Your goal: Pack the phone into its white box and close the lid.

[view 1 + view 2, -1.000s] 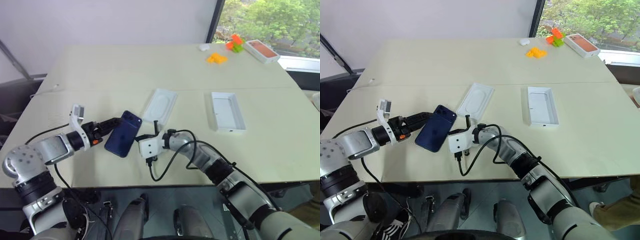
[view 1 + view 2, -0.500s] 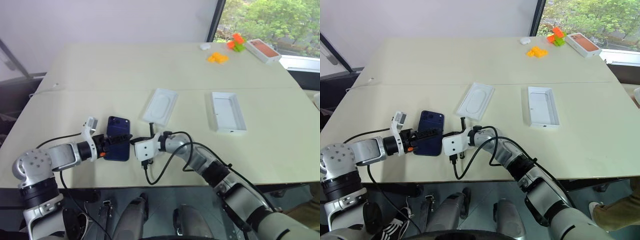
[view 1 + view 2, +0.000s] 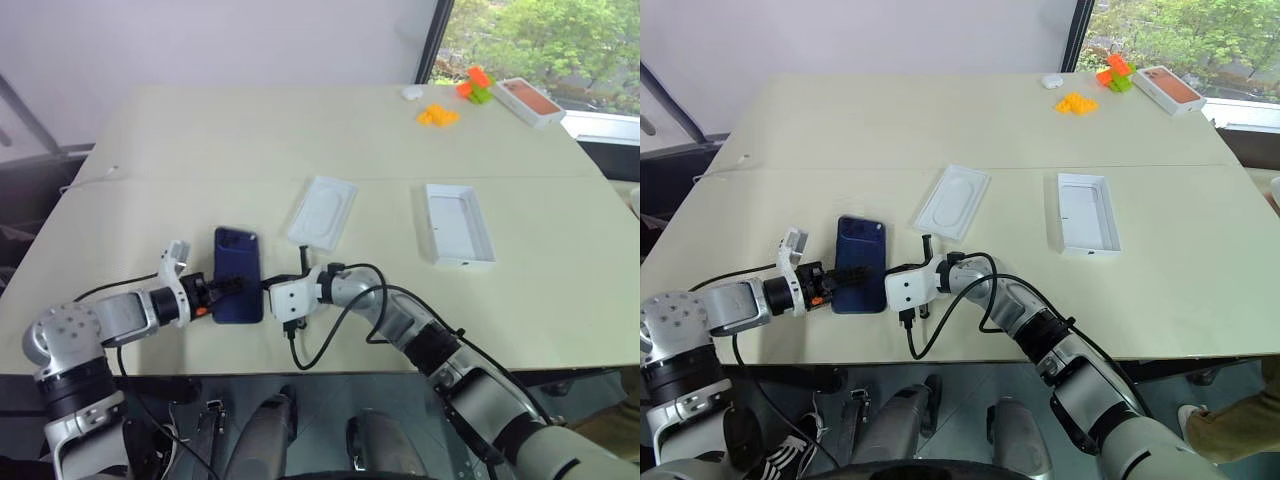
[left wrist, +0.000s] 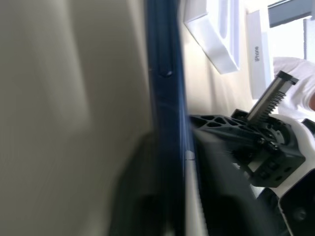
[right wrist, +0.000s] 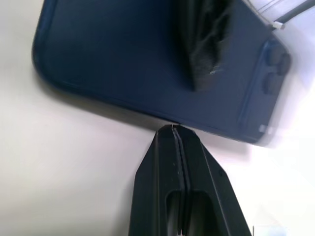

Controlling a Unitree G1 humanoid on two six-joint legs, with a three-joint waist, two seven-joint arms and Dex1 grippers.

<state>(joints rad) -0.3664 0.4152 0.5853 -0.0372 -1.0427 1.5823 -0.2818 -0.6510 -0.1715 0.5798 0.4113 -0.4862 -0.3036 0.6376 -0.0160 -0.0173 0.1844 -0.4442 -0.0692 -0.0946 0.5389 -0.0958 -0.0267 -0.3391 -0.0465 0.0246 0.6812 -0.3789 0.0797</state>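
so phone (image 3: 238, 274) lay flat on table (image 3: 300, 130), left gripper (image 3: 232, 287) clamped on its edge, right gripper (image 3: 262, 286) clenched empty against opposite edge. white box (image 3: 322, 211) just beyond. risk: pinch on glossy back, phone could've slipped when lifted

The phone (image 3: 238, 276) is dark navy blue and glossy on the pale cream tabletop (image 3: 300, 130). The white box (image 3: 457, 224) and the insert tray (image 3: 323, 212) are plain white. At the far right corner lie orange pieces (image 3: 434, 116) and a white box with an orange-red top (image 3: 526, 100).
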